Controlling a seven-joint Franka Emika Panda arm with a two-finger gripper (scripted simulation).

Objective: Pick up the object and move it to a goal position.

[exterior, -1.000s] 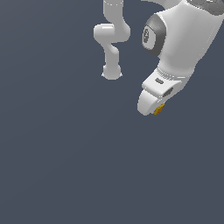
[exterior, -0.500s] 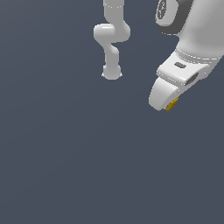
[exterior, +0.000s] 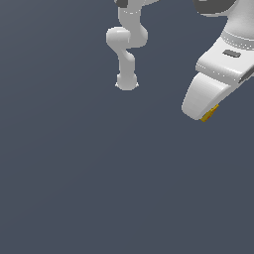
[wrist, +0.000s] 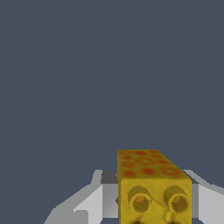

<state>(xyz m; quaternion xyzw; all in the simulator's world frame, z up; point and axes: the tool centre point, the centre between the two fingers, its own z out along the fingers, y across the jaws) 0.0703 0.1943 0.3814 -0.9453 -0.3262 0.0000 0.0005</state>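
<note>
The gripper [exterior: 206, 111] is closed on the yellow-orange block [wrist: 151, 188], which sits between its fingers [wrist: 89, 203]. The block looks small, light and rigid, so a grip on its flat opposite sides should suit it.

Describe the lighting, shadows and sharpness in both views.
Exterior view: flat, even light on a plain dark floor, no cast shadows, no glare; the gripper runs off the frame's edge, and only a sliver of the cube shows. Wrist view: the cube looms large and soft-edged, its texture blurry, cut off by the frame; the white fingers show blocky shading, no highlights.
</note>
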